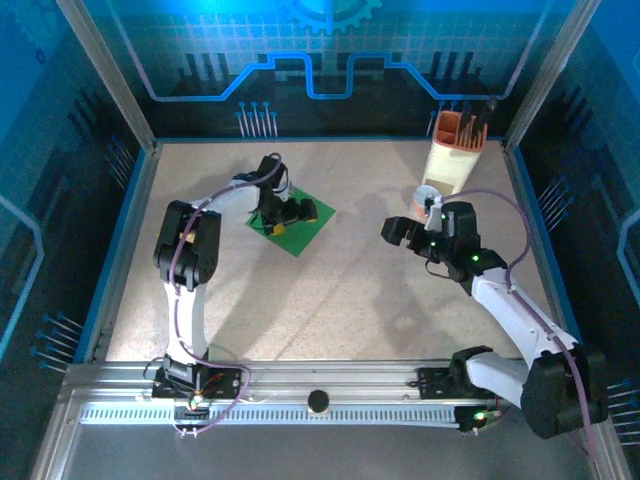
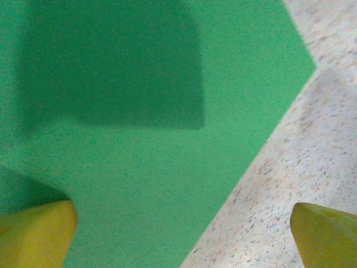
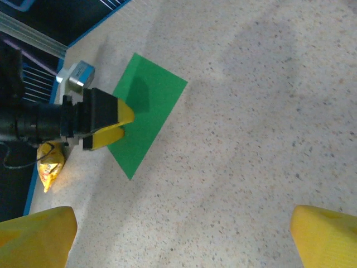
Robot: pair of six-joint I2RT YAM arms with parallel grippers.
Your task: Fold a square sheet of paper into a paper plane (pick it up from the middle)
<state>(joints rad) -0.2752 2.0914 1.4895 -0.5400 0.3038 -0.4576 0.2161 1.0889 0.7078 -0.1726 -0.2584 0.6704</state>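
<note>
The square sheet of paper (image 1: 305, 225) lies flat on the speckled table, bright green, left of centre. My left gripper (image 1: 275, 222) hovers low over its near-left part, open, with nothing between its fingers. In the left wrist view the paper (image 2: 139, 139) spreads across the left and centre, and its edge runs between the yellow fingertips (image 2: 36, 234). My right gripper (image 1: 400, 233) hangs open above bare table to the right of the sheet. From the right wrist the paper (image 3: 150, 109) lies ahead, with the left gripper's fingers (image 3: 111, 125) over it. A paper plane is out of view.
An orange-and-cream holder (image 1: 455, 150) with dark tools stands at the back right, a small white round thing (image 1: 428, 195) in front of it. A yellow-orange snack packet (image 3: 50, 164) lies beyond the paper. Blue walls ring the table.
</note>
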